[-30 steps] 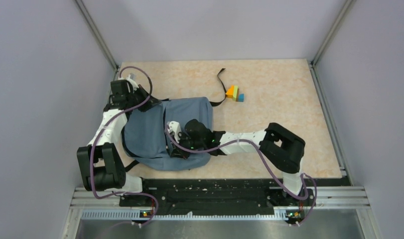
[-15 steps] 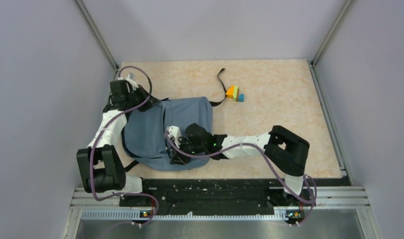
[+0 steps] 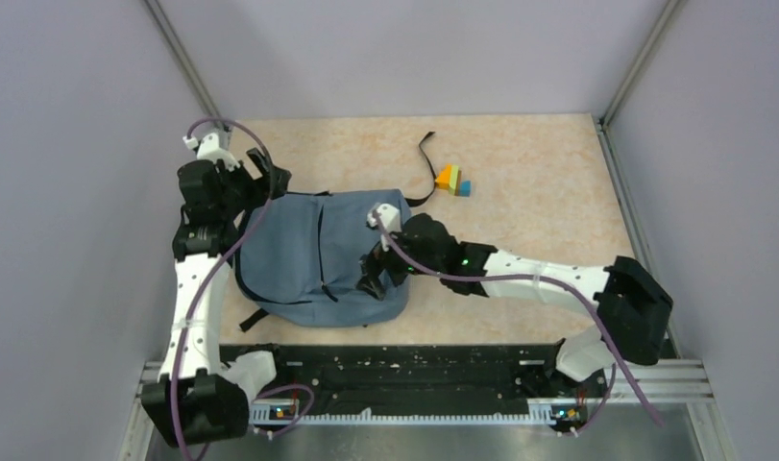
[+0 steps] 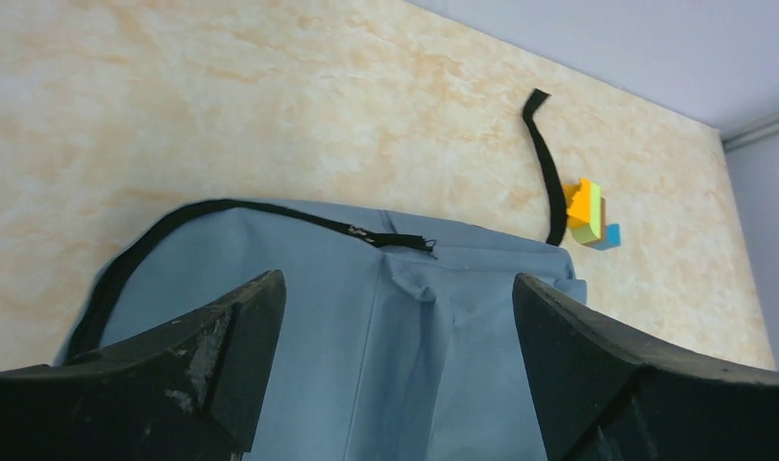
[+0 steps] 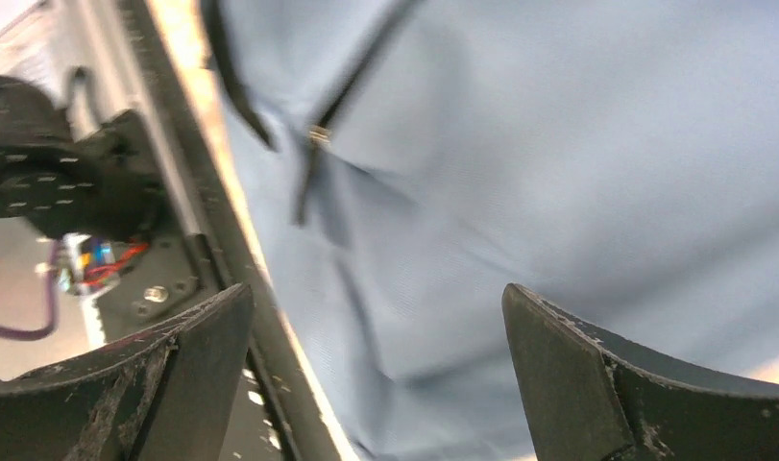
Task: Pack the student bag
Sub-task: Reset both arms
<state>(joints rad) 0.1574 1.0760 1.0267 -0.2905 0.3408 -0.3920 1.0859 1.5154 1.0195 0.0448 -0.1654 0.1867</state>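
The student bag (image 3: 304, 259), dusty-blue with black zippers, lies flat on the table's left half. My left gripper (image 3: 263, 184) hovers over its far-left corner, open and empty. In the left wrist view the bag (image 4: 414, 346) fills the space below the left gripper (image 4: 397, 298), and its black zipper (image 4: 270, 213) runs along the top seam. My right gripper (image 3: 376, 274) hangs open over the bag's near-right part. In the right wrist view the right gripper (image 5: 376, 307) has only blue fabric (image 5: 558, 144) between its wide fingers, with a zipper pull (image 5: 313, 139) further up.
A small stack of orange, green and blue blocks (image 3: 453, 180) sits beyond the bag, beside a loose black strap (image 3: 427, 163). They also show in the left wrist view as blocks (image 4: 587, 213) and strap (image 4: 548, 163). The black mounting rail (image 3: 404, 370) borders the near edge.
Both grippers were shut on the bag and now stand open. The left arm lifted toward the far left, the right drew back to the right. The bag has kept about the same outline.
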